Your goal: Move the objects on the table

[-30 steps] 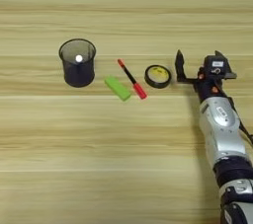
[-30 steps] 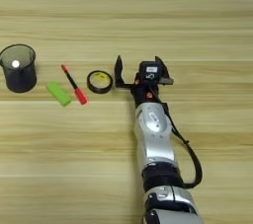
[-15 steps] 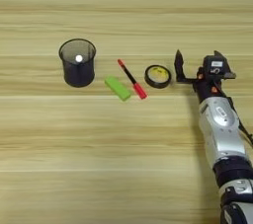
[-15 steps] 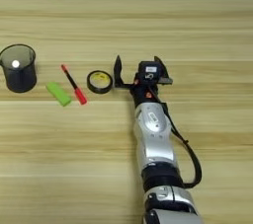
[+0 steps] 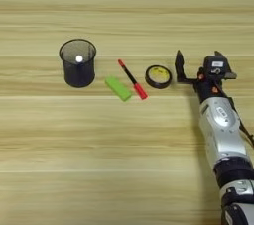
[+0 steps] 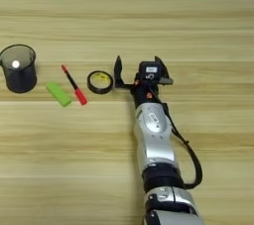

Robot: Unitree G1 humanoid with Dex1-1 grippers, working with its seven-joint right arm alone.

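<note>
On the wooden table [image 5: 124, 159] three small objects lie in a row. A bright green block [image 5: 118, 88] is leftmost, a thin black-and-red pen [image 5: 132, 79] lies slanted beside it, and a black tape roll [image 5: 158, 76] with a yellow inner label lies flat to the right. My right gripper [image 6: 137, 68] stands just right of the tape roll, open, with nothing between its two black fingers [image 6: 118, 68]. Its left finger is close to the roll but apart from it. The silver forearm [image 6: 153, 135] runs down to the bottom edge.
A black mesh cup [image 5: 78, 62] stands upright left of the green block, with a small white thing inside it. A black cable [image 6: 188, 154] loops along the right side of the forearm.
</note>
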